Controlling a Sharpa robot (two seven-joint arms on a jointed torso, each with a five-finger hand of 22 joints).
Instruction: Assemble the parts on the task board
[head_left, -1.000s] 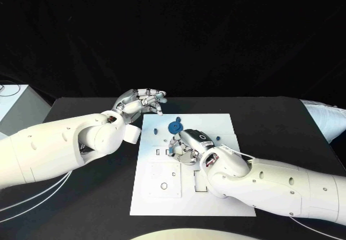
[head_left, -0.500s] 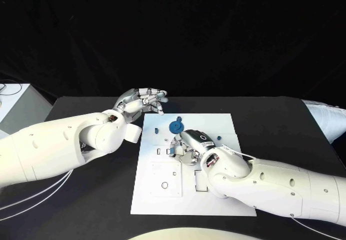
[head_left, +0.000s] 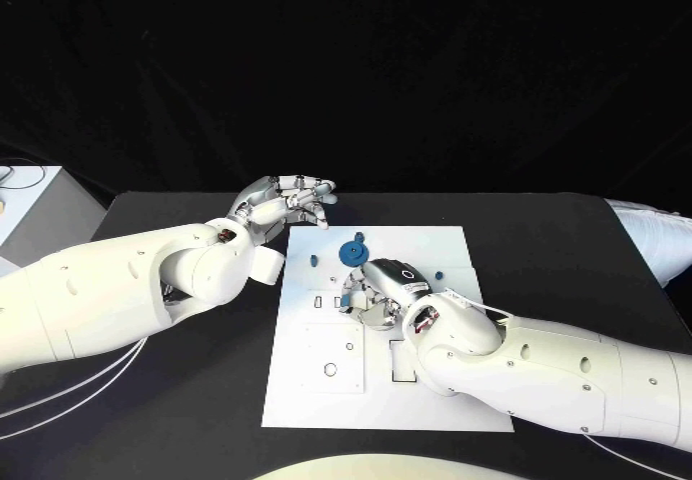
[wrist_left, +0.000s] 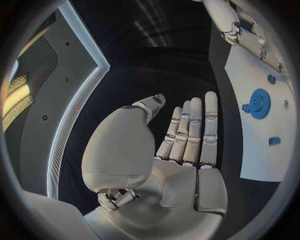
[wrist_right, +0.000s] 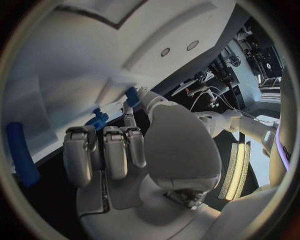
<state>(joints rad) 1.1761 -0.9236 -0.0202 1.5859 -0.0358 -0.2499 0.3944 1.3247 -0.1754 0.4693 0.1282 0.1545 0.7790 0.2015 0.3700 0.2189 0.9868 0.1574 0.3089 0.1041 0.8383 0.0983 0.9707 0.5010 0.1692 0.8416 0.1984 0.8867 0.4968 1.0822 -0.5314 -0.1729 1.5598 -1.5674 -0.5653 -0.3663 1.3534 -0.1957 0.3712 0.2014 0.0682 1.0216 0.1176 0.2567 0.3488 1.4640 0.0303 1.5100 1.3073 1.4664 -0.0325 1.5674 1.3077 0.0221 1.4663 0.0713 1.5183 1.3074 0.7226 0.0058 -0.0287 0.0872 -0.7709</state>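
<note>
The white task board (head_left: 433, 400) lies in the middle of the table. A blue gear (head_left: 351, 251) sits near its far edge. My right hand (head_left: 378, 290) is bent down over the board's middle, fingertips above the surface, holding a small blue part (head_left: 342, 300). In the right wrist view my right hand (wrist_right: 119, 150) reaches to the board with thumb and finger pinching a small blue part, and other blue parts (wrist_right: 98, 120) stand by the fingertips. My left hand (head_left: 284, 205) hovers beyond the board's far left corner. In its wrist view the left hand (wrist_left: 181, 145) is flat and empty, with the gear (wrist_left: 258, 103) beyond.
A long blue piece (wrist_right: 22, 155) lies on the board to one side of my right hand. Small blue parts (wrist_left: 274, 141) dot the board near the gear. A pale box (head_left: 22, 215) stands at the table's far left.
</note>
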